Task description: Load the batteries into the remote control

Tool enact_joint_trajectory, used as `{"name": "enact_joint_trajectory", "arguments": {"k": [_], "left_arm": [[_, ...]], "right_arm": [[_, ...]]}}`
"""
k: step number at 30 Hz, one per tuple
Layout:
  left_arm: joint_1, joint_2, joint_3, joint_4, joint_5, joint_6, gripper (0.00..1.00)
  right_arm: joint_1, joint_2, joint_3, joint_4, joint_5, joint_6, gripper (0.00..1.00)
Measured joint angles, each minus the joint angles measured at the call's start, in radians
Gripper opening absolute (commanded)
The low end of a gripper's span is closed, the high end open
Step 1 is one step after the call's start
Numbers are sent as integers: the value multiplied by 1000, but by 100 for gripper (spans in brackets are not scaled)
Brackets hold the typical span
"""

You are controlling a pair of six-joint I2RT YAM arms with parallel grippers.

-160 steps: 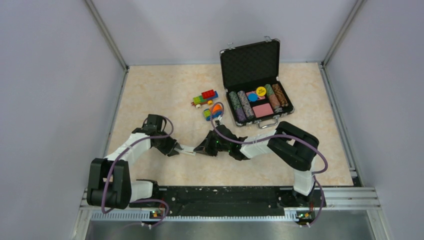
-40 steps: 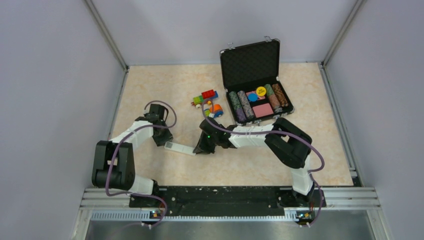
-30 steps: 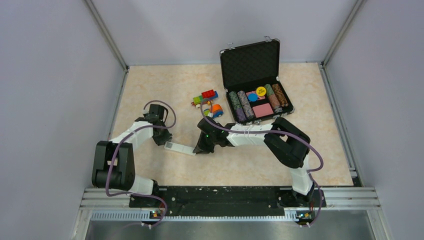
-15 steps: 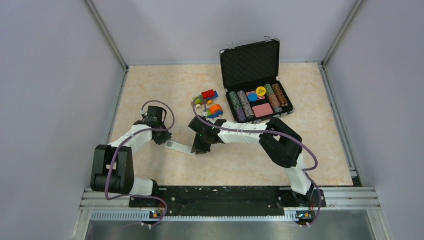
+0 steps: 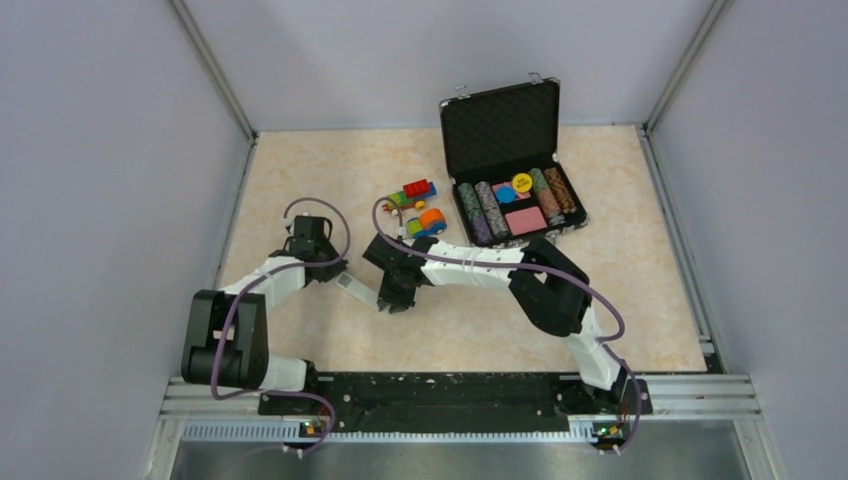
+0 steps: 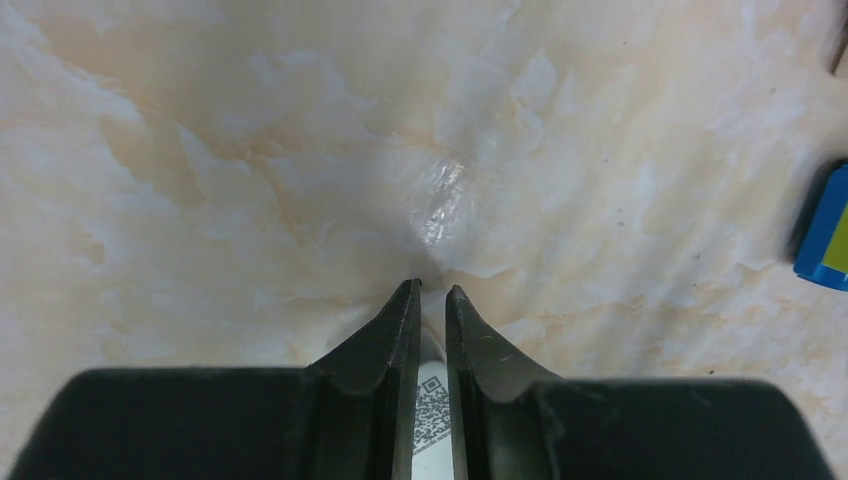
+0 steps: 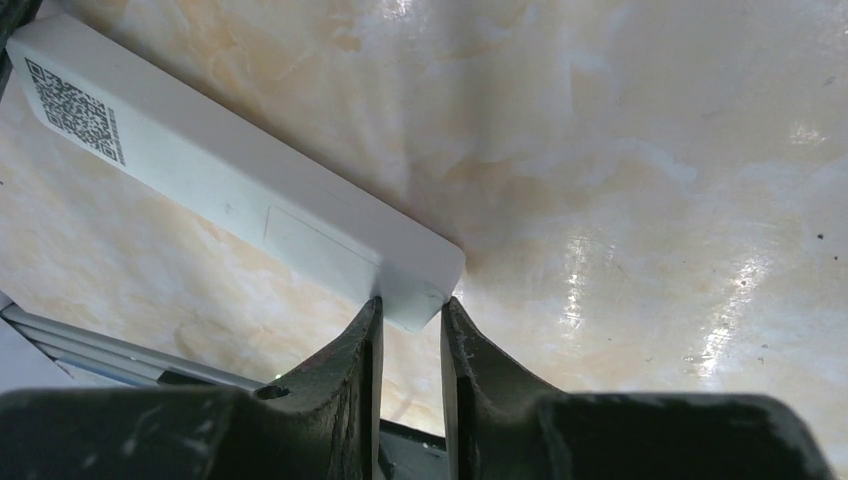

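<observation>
The remote control [image 5: 358,291], a slim white bar, lies slanted on the marble table between my two arms. Its back faces the right wrist camera, showing a QR label and a flush cover outline [image 7: 230,190]. My left gripper [image 5: 338,275] is shut at the upper-left end, and the QR label shows between its fingers [image 6: 432,395]. My right gripper [image 5: 388,298] pinches the lower-right end at the very fingertips [image 7: 410,305]. The batteries are out of view.
An open black case [image 5: 500,125] of poker chips stands at the back right. Two colourful toy vehicles [image 5: 412,192] [image 5: 428,222] sit just behind the right arm. A blue and yellow-green toy edge [image 6: 822,230] shows at the right of the left wrist view.
The left gripper has shifted away from the bases, and the remote has turned steeper. The left jaws have narrowed at its end.
</observation>
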Motion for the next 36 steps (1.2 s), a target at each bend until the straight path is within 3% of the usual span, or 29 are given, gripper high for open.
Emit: {"name": "enact_joint_trajectory", "arguments": {"k": [6, 10, 15, 24, 30, 36], "left_arm": [[0, 2, -29, 87, 26, -30, 11], [-49, 10, -46, 78, 183, -76, 13], [-80, 13, -19, -6, 256, -98, 20], [-74, 29, 160, -270, 160, -74, 34], [-51, -8, 282, -374, 90, -59, 44], [4, -185, 319, -441, 56, -69, 59]], "right_arm": [[6, 10, 23, -29, 9, 21, 23], [6, 8, 20, -27, 14, 34, 29], [6, -22, -44, 54, 29, 44, 41], [5, -150, -256, 227, 146, -2, 53], [-25, -302, -409, 328, 140, -192, 58], [-24, -312, -374, 432, 45, -534, 63]]}}
